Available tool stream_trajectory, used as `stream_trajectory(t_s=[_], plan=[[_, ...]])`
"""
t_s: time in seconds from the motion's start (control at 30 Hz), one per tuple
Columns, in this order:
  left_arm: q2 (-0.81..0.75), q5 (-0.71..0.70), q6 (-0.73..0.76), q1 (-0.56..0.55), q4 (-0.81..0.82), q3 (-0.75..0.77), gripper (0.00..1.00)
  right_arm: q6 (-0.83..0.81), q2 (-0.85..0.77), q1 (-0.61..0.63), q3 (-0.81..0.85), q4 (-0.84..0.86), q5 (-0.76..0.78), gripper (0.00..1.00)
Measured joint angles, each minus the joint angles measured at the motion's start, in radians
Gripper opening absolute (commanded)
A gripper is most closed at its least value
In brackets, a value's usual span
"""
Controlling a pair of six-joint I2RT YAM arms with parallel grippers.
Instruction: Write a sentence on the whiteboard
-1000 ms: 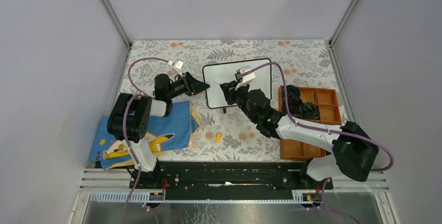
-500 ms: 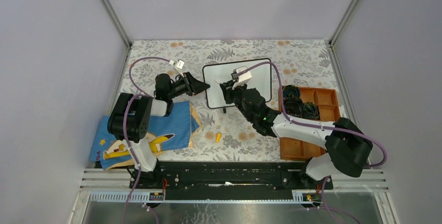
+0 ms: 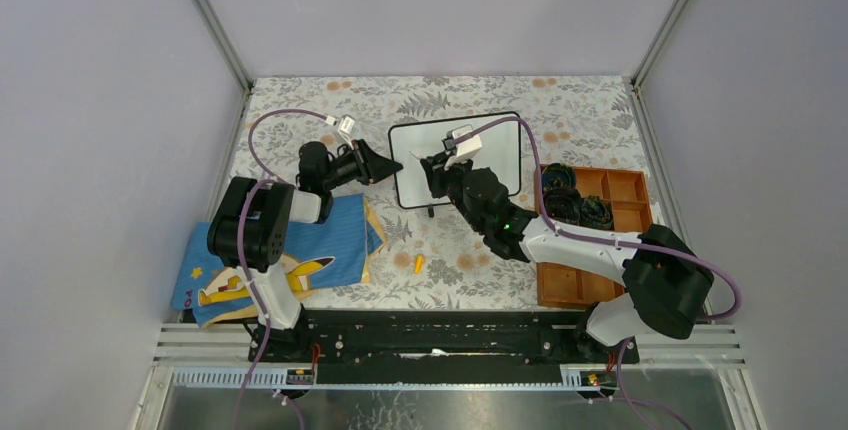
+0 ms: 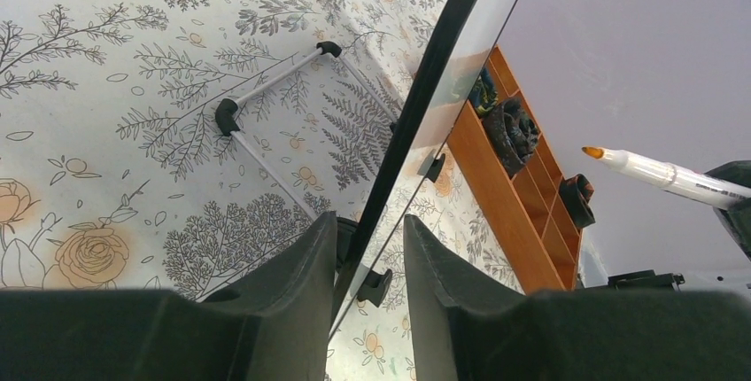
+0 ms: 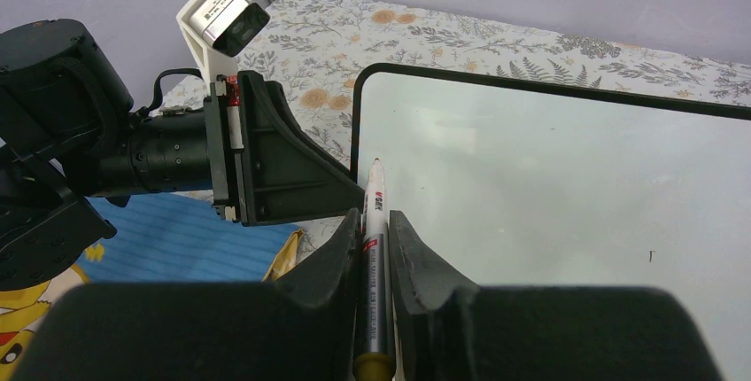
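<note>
Nearest the arm bases, a blue cartoon cloth [image 3: 330,240] lies at left on the floral desk [image 3: 450,270], with an orange tray [image 3: 625,185] at right. Further back, the right pincer [image 5: 375,217] is clamped on an orange-tipped marker [image 5: 374,292], whose tip is close to the left part of the standing whiteboard [image 3: 410,150]. Opposite, the left pincer [image 3: 396,164] straddles the whiteboard's left edge, one finger on each side. It is not squeezing the edge.

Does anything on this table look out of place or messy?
A small orange cap-like piece lies loose on the flowered tablecloth, apart from the marker in the right end effector. The blue cartoon cloth sits rumpled beneath the left arm. Otherwise nothing stands out.
</note>
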Motion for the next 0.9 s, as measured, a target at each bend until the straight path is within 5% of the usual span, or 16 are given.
stream_trajectory(t_s=[0.9], plan=[[0.001,-0.001,0.029,0.0,-0.004,0.0,0.39,0.003,0.027,0.0,-0.011,0.008,0.002,0.0]])
